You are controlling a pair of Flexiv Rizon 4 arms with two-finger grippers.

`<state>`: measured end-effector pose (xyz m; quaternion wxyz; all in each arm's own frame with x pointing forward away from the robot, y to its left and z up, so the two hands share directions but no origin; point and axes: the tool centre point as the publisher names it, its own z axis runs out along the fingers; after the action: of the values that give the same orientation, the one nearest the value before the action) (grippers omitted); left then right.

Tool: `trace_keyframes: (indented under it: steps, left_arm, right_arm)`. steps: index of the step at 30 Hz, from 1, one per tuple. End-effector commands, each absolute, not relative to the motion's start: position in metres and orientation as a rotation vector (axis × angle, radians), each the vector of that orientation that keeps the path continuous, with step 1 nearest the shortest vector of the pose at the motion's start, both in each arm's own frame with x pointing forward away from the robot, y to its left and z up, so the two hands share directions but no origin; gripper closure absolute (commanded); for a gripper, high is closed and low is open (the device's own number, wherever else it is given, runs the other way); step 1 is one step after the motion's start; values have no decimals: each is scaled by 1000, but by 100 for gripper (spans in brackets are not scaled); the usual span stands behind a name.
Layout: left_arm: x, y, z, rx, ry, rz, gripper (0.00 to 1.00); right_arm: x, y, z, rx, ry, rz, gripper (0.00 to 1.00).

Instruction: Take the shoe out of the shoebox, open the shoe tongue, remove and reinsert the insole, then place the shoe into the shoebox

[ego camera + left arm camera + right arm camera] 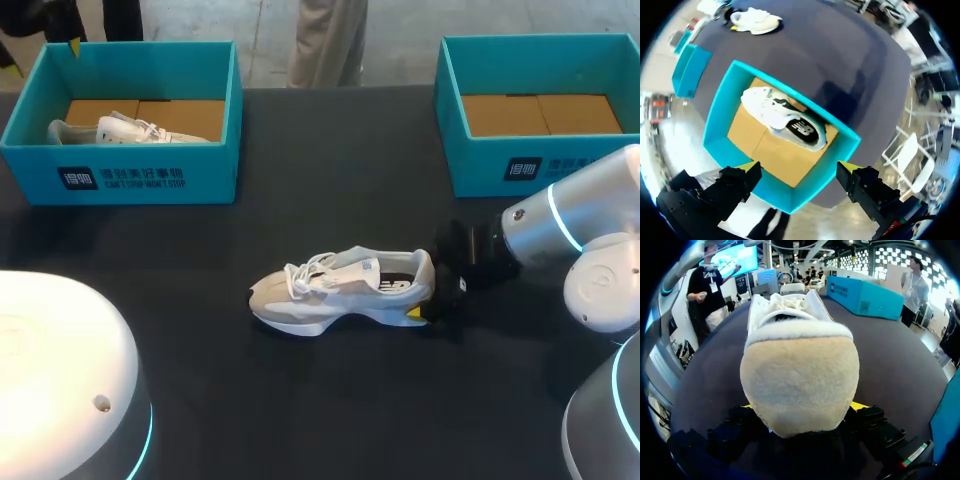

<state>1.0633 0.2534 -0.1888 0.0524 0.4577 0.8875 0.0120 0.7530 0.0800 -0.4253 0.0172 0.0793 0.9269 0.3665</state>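
Observation:
A white and grey shoe (pixel 340 290) lies on its sole in the middle of the black table, toe toward my left. My right gripper (pixel 425 290) is at its heel. In the right wrist view the fuzzy beige heel (pixel 800 385) fills the gap, and both yellow-tipped fingers press its sides, so the gripper (pixel 802 407) is shut on it. A second white shoe (pixel 120 130) lies in the left teal shoebox (pixel 150 180). My left gripper (pixel 799 166) hangs open over that box's (pixel 720 115) back edge, above the boxed shoe (pixel 785 120) and holding nothing.
An empty teal shoebox (pixel 540 165) with a cardboard floor stands at the back right, just behind my right arm (pixel 570 225). My left arm's white housing (pixel 60 380) fills the front left corner. Bare table lies in front of the shoe.

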Motion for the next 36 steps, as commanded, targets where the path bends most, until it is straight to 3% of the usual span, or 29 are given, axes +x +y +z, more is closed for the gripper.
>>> trace_keyframes:
  steps: [1,20,36]
  left_arm:
    - [1067,243,-181,1016,2929,30,0]
    - [1018,160,-162,-120,3126,223,0]
    - [995,117,-158,-258,3076,180,0]
  right_arm:
    - [755,81,-427,246,2880,1137,100]
    - [755,81,-427,246,2880,1137,100]
    - [755,81,-427,246,2880,1137,100]
